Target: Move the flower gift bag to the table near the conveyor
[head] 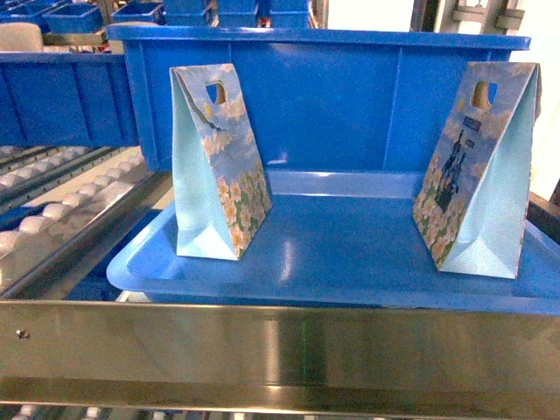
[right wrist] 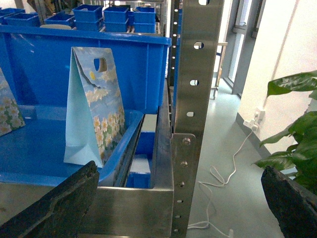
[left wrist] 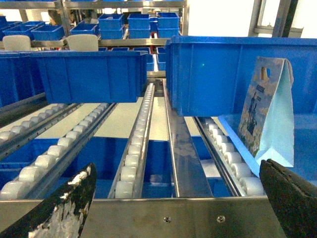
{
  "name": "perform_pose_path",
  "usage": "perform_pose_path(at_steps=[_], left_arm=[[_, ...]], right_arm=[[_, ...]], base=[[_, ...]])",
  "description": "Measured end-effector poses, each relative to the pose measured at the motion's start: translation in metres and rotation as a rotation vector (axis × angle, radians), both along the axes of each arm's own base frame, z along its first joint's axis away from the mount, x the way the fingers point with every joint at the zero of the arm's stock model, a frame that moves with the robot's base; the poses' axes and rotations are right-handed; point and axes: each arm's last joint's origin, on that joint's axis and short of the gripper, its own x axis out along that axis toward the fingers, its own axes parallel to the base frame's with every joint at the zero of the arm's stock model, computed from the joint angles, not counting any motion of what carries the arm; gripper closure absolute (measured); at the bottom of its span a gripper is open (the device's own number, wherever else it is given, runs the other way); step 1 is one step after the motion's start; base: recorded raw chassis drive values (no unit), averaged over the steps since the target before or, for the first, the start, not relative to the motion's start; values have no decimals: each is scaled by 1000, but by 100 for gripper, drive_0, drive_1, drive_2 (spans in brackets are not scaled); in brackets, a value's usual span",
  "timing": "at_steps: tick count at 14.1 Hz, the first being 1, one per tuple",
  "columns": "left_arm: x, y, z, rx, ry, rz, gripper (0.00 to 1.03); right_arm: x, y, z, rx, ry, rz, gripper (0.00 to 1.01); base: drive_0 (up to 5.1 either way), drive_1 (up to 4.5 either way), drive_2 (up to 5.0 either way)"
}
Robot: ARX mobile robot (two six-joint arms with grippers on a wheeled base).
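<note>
Nothing of the move is done yet. The flower gift bag (head: 217, 166) stands upright at the left of the blue tray (head: 350, 254) on the conveyor (head: 61, 210), untouched; a second bag (head: 477, 175) stands at the right. Both grippers' fingers (left wrist: 64, 208) (right wrist: 59, 203) are spread wide and empty. No desk shows.

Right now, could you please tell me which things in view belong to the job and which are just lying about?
Job: flower gift bag; conveyor; left gripper and right gripper, both open. The table is not in view.

Lying about: blue tray; second gift bag with a darker print; blue bins; plant.
</note>
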Motion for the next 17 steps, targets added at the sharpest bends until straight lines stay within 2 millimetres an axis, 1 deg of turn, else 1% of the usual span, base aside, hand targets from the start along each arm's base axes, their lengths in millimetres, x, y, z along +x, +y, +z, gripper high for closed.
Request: perform_pose_path(at_steps=[14,15,16,17], left_arm=[[0,0,0,0,0,0,5],[0,0,0,0,-3,2,5],[2,0,5,-2,-47,-5,5],[6,0,5,-4,-39,-2,5]], right_arm=[[0,0,0,0,0,0,3],[1,1,2,2,-16,3,3],[4,4,6,10,-48,7,3],[8,8,6,11,-45,35,3]], base=[[0,0,0],[0,0,0],[0,0,0],[0,0,0]])
